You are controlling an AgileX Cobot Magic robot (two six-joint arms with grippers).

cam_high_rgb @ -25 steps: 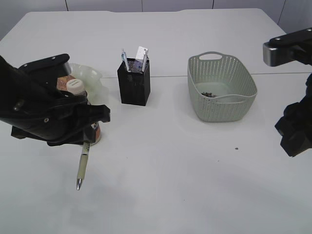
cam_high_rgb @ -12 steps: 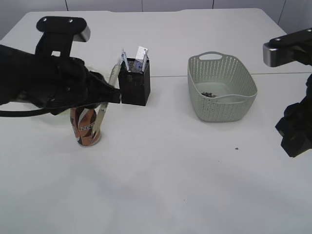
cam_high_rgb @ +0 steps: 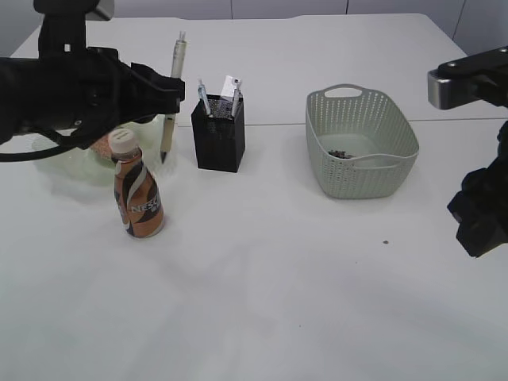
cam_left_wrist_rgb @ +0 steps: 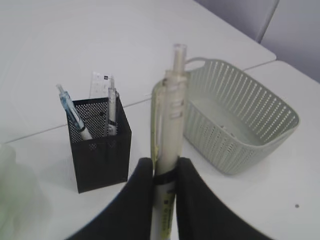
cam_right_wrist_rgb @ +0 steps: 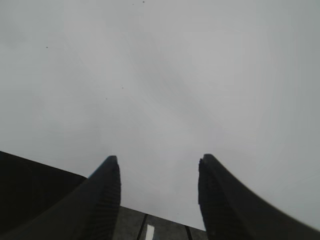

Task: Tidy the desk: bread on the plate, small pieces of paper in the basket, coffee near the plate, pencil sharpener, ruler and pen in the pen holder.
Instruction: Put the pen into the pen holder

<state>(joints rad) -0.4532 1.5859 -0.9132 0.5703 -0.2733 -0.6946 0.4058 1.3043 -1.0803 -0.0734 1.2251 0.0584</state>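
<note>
Your brown coffee bottle [cam_high_rgb: 139,198] reads "NESCAFE". Your left gripper [cam_left_wrist_rgb: 165,172] clamps the pale green pen [cam_left_wrist_rgb: 166,150] upright, beside the black mesh pen holder [cam_high_rgb: 218,131], near the table's far-left edge; right gripper [cam_right_wrist_rgb: 158,187] gapes empty.

Ext cam: chest/head height, slanting down across the white bench [cam_high_rgb: 262,302], far enough to take in both arms, the black pen holder [cam_high_rgb: 218,131] centre-left and the green basket [cam_high_rgb: 361,143] centre-right.

L wrist cam: rides just behind the left end effector [cam_left_wrist_rgb: 165,175], looks forward and slightly down past the pen [cam_left_wrist_rgb: 167,150] held upright close to the lens. Shares the pen holder [cam_left_wrist_rgb: 99,145] and basket [cam_left_wrist_rgb: 240,130] w/ ext view, seen nearer.

R wrist cam: close over the bench [cam_right_wrist_rgb: 160,75], facing down past the right end effector [cam_right_wrist_rgb: 159,192]; only bare surface, so overlap w/ other views is the bench alone.
</note>
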